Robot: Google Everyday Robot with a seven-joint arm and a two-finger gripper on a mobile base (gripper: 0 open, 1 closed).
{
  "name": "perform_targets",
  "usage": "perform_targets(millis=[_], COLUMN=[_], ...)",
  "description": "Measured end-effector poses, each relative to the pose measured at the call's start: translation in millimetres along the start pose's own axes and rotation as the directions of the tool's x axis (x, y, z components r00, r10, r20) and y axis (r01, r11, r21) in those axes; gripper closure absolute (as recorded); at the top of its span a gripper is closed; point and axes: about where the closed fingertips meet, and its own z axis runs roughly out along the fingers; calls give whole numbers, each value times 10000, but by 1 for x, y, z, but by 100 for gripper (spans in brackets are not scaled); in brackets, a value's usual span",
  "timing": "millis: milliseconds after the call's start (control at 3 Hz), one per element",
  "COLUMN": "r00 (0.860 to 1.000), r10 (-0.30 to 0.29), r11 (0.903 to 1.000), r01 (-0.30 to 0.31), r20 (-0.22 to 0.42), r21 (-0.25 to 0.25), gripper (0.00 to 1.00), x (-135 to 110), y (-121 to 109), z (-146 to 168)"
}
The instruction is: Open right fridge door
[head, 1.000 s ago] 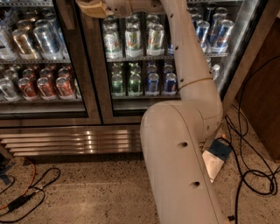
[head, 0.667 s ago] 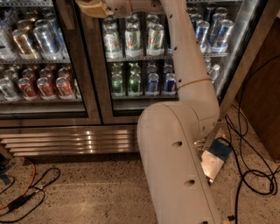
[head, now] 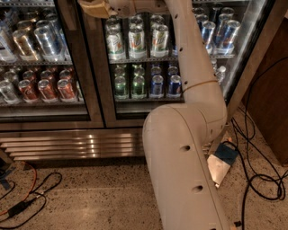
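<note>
While the white arm (head: 184, 148) is rising from the lower middle of the view and bending leftwards along the top edge, the tan gripper (head: 93, 7) is hanging at the upper left corner of the right fridge door (head: 139, 58), just over the dark upright frame where the two doors are meeting. The top edge is cutting the gripper off, so its grip is not readable.

The right fridge door is filling the upper middle and right of the view, with green and blue cans (head: 148, 85) showing through its glass and the arm crossing in front of its right half. The left door (head: 40, 58) is showing red and silver cans. A steel grille (head: 67, 144) is running below both doors. Cables (head: 27, 200) are lying on the speckled floor (head: 99, 197) at lower left, and black cords (head: 258, 173) are looping at lower right beside a blue and white object (head: 221, 161).
</note>
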Motion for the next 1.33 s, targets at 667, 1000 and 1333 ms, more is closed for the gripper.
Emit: perform_targets(millis=[667,1000,1333], r00=[10000,10000,9999], r10=[-8,-44,-63], r11=[10000,10000,10000], r01=[8,44,63], r20=[1,-11,81], r21=[1,3,-63], gripper=[100,100,100], x=[1,2,-1], y=[0,1,1], z=[0,1,0])
